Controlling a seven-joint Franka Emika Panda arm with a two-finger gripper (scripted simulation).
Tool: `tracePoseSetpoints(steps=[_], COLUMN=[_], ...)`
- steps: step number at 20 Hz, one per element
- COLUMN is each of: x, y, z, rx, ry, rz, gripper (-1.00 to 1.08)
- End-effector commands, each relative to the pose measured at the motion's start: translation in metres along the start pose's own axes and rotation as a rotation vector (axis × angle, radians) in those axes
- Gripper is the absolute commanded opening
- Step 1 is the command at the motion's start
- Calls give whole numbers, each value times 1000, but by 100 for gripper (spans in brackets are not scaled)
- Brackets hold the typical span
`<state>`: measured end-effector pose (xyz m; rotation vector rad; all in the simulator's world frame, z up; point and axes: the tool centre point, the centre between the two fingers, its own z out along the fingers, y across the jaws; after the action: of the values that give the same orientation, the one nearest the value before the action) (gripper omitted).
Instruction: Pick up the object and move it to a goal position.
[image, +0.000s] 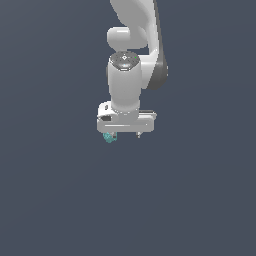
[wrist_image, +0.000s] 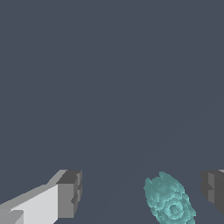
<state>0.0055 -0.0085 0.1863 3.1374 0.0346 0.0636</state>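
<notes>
The object (wrist_image: 168, 199) lies between the end effector's (wrist_image: 140, 194) spread fingers.

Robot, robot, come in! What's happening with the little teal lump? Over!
White gripper open, fingers wide apart. Tiny teal lumpy object between fingers, nearer one, not gripped. Nothing in the way. Over.

glossy white rounded arm (image: 131, 55), dark grey joint, grey blocky fingers (wrist_image: 70, 194)

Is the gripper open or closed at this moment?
Open. In the wrist view the two fingertips stand wide apart, and the teal object sits between them, nearer one finger, with a gap on each side.
</notes>
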Motion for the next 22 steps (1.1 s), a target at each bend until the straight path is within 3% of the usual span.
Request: tracePoseSetpoints(steps=[1, 11, 22], x=[0, 11, 6], y=[0, 23, 27], z=[0, -23, -16], rx=[0, -8, -8], ry=[0, 46, 40], rz=[0, 24, -2], gripper=[100, 100, 100])
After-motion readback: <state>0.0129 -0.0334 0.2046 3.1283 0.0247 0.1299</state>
